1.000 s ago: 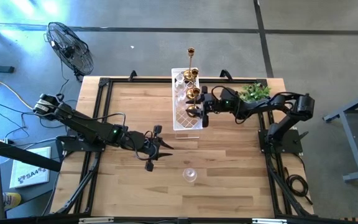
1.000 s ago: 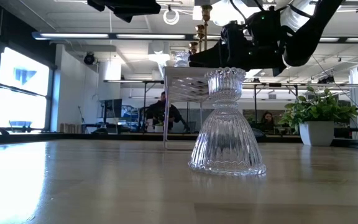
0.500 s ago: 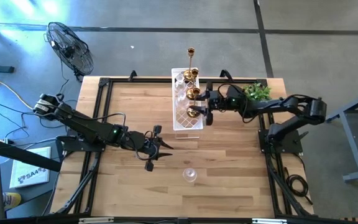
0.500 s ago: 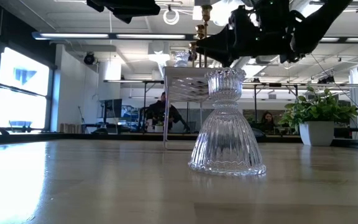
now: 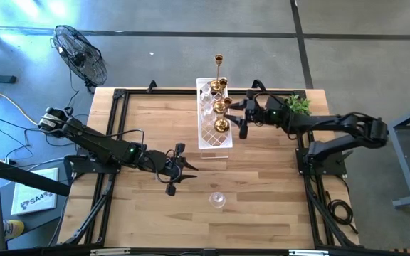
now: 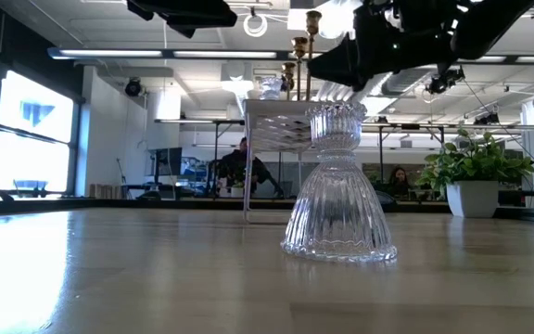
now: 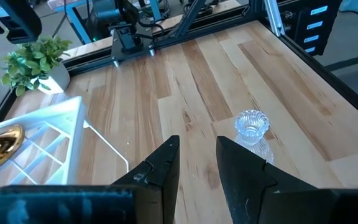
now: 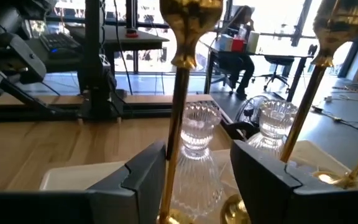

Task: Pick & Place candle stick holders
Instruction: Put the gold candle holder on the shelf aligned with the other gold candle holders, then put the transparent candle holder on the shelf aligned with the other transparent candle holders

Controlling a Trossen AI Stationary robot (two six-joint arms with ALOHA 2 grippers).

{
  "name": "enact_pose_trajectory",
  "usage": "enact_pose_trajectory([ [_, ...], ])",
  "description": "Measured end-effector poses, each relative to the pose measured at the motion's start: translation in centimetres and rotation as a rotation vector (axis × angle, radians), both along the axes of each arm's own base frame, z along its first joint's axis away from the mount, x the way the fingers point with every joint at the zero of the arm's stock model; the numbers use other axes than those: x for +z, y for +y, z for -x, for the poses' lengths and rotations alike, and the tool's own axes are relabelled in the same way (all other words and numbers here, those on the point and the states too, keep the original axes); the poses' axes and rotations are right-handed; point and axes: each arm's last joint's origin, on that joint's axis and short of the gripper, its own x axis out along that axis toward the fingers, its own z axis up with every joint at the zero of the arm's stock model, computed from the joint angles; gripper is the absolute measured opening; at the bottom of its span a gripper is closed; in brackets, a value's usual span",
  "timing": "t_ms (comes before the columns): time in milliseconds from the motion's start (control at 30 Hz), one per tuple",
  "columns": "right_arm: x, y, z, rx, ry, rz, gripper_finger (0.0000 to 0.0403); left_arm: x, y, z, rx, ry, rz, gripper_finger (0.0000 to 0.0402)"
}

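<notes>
Item: gold candle stick holders, standing in the white lattice tray at the far edge of the desk, mid-way along it. The tallest one's cup shows beyond the far edge in the high view. Clear glass holders stand in the same tray among them.

Item: right gripper, raised just beside the tray's right rim. Its fingers are apart, and in the right wrist view a slim gold stem runs up between them. Nothing is gripped that you can confirm.

Handling note: centre that stem between the fingers before you close. Grip low on it, keep it upright, and lift straight up so the base clears the tray wall and the neighbouring glass pieces.

Item: glass holder, alone on the desk towards the near edge, upright and well apart from the tray.

Item: left gripper, waiting over the middle of the desk, fingers slightly apart with nothing between them.

Not made out: which gold holder the stem belongs to; whether a finger touches it; the stems' bases, cut off in the right wrist view; the count of glass pieces in the tray.
</notes>
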Motion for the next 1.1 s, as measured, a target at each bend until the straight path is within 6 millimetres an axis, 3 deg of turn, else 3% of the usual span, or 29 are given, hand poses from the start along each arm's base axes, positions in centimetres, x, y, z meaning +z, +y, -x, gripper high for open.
enact_pose_trajectory([
  [367,1.3,1.3,0.6,0.056,-0.027,0.005,0.0175,-0.1,0.0,0.0,0.002,0.010,-0.004,0.0101],
  [600,3.3,3.6,2.1,0.136,-0.079,-0.026,0.0175,-0.2,0.0,0.1,0.007,0.022,0.007,0.0101],
  [833,4.0,7.4,4.0,0.529,-0.005,-0.178,0.0175,-0.4,-0.4,-0.1,-0.096,0.047,0.086,0.0101],
  [967,3.8,10.3,4.3,0.836,0.049,-0.231,0.0175,-1.9,-0.9,-0.9,-0.136,0.103,0.120,0.0101],
  [1100,3.5,13.5,4.9,1.061,0.000,-0.154,0.0175,-3.7,-1.5,-2.6,-0.141,0.090,0.125,0.0101],
])
